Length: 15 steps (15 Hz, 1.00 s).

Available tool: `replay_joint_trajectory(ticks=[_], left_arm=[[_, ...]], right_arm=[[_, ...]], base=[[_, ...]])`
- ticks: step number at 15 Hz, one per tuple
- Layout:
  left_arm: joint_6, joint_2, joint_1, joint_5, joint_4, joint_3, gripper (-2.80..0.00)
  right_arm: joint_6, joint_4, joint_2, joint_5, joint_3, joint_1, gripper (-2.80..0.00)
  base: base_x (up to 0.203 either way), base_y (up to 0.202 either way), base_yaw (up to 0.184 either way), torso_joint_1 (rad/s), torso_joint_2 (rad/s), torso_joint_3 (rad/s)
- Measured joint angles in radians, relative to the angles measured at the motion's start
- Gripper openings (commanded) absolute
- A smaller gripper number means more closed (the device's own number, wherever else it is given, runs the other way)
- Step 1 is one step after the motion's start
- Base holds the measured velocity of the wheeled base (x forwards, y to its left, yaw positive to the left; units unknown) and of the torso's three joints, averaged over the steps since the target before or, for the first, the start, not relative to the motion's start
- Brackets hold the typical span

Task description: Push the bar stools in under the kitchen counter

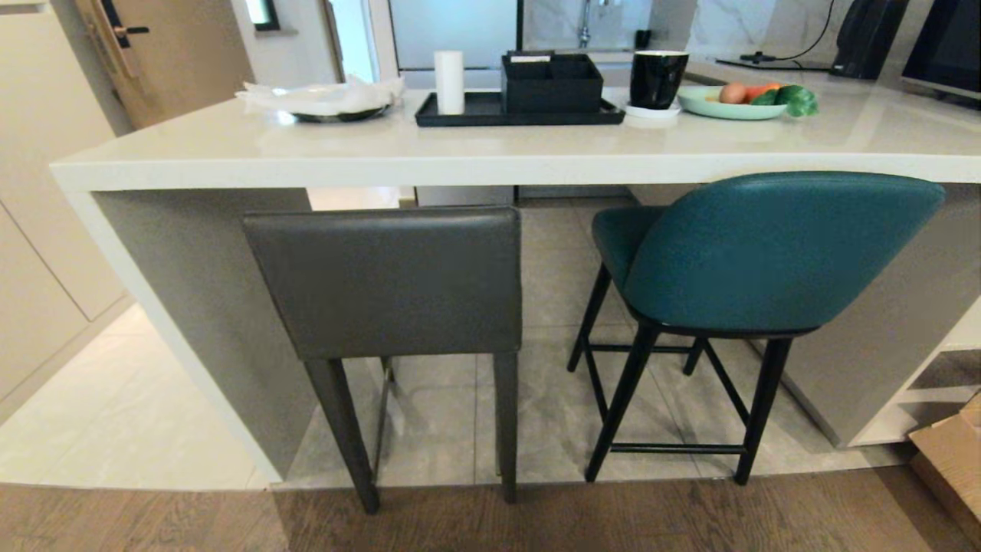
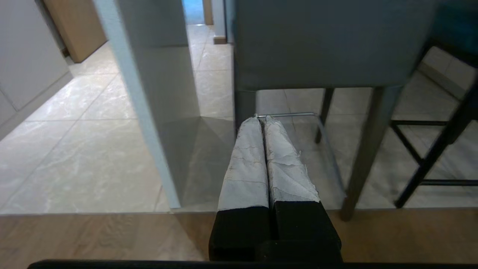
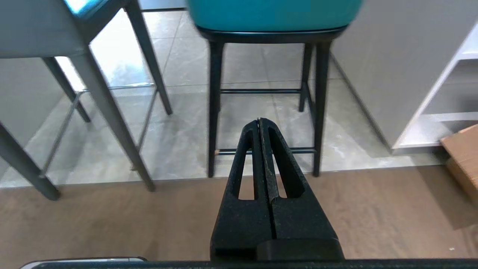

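Observation:
Two bar stools stand at the white kitchen counter (image 1: 475, 165). The dark grey stool (image 1: 391, 280) with a square back is on the left, its back just below the counter's edge. The teal stool (image 1: 766, 245) with a curved back and thin black legs stands on the right, turned a little. Neither arm shows in the head view. My left gripper (image 2: 262, 118) is shut and empty, low in front of the grey stool (image 2: 317, 45). My right gripper (image 3: 259, 120) is shut and empty, low in front of the teal stool (image 3: 276, 15).
On the counter sit a black tray (image 1: 490, 115) with a white roll and a black box, a black mug (image 1: 657, 78), a plate of vegetables (image 1: 736, 103) and a plate with paper (image 1: 329, 100). A cardboard box (image 1: 954, 460) lies at the right by the shelf cubbies (image 3: 440, 123).

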Motion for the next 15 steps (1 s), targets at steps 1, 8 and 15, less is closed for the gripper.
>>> replay_joint_trajectory(ticks=[1,8,15], left_arm=[[-0.002,0.0,0.0,0.001,0.0,0.0,-2.8],[-0.022,0.0,-0.001,0.011,-0.001,0.0,-2.8],[-0.022,0.0,-0.001,0.011,-0.002,0.0,-2.8]], right_arm=[[0.0,0.0,0.0,0.0,0.0,0.0,-2.8],[0.0,0.0,0.0,0.0,0.0,0.0,-2.8],[0.001,0.0,0.0,0.0,0.0,0.0,-2.8]], base=[[0.0,-0.194,0.003,0.003,0.01,0.002],[0.04,-0.134,-0.001,0.001,0.0,0.002],[0.0,0.0,0.0,0.035,-0.1,-0.069]])
